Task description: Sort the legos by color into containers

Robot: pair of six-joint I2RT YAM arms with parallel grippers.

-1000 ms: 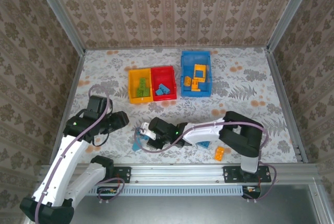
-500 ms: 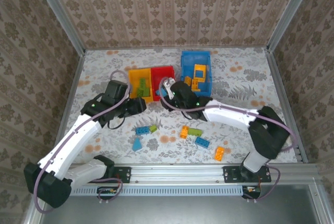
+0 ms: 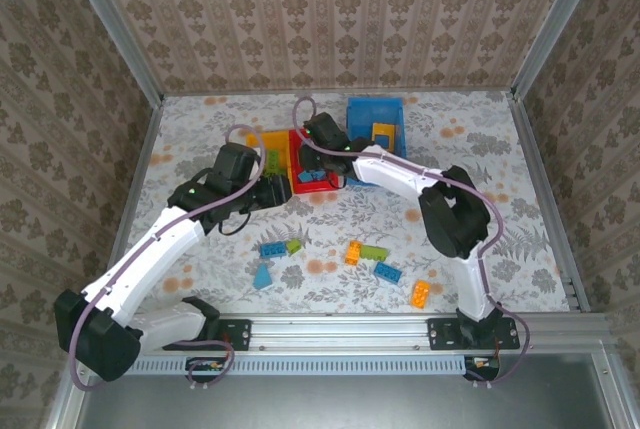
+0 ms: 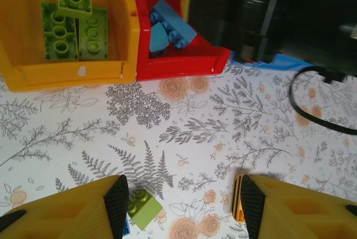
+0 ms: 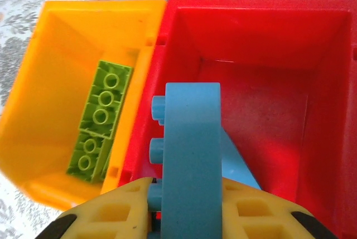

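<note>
My right gripper [image 5: 189, 214] is shut on a light blue studded brick [image 5: 192, 155], held on edge over the red bin [image 5: 251, 44]; another blue piece [image 5: 241, 167] lies below it. From above, this gripper [image 3: 320, 141] hangs over the red bin [image 3: 294, 161], which holds blue bricks [image 3: 312, 177]. The yellow-orange bin [image 5: 67, 55] beside it holds green bricks [image 5: 103, 116]. My left gripper [image 4: 184, 203] is open above the table in front of both bins, a green brick [image 4: 145, 208] at its left finger and an orange brick [image 4: 236, 203] at its right. The blue bin [image 3: 375, 104] holds orange pieces.
Loose bricks lie on the patterned table near the front: blue [image 3: 270, 248], green [image 3: 294, 245], a blue wedge [image 3: 263, 276], orange [image 3: 353, 252], green [image 3: 373, 252], blue [image 3: 388, 271] and orange [image 3: 421, 294]. The right arm's black cable [image 4: 318, 102] loops beside the red bin.
The right gripper has carried the blue brick from the front table up and back over the red bin. The left gripper has pushed forward toward the bins' front edge.
</note>
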